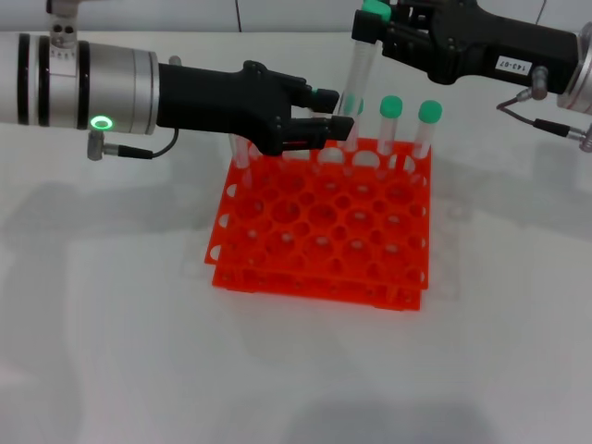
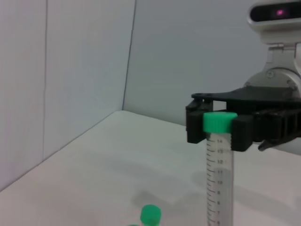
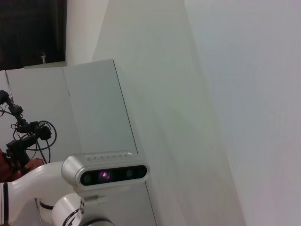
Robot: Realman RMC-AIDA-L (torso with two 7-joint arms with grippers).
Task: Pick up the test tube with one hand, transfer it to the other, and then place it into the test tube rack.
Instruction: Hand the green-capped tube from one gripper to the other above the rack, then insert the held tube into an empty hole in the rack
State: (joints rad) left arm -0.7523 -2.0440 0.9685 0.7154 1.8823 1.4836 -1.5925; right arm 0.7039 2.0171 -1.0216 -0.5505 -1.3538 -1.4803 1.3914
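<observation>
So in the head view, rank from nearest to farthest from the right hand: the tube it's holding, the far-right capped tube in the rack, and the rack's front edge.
1. Test tube, held in the right hand.
2. Far-right capped tube, rack's back row.
3. Rack's front edge, nearest the robot.

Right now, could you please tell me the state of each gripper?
Left gripper: open, beside the test tube, above the test tube rack.
Right gripper: closed on the test tube's cap.

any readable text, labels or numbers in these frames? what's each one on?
"14", "13", "12", "11", "10", "9", "8": graduation marks down the test tube held at its green cap by the right gripper.
White label sticker on the right gripper: digits, roughly "143-07", too small to be sure.
Nothing else legible.
</observation>
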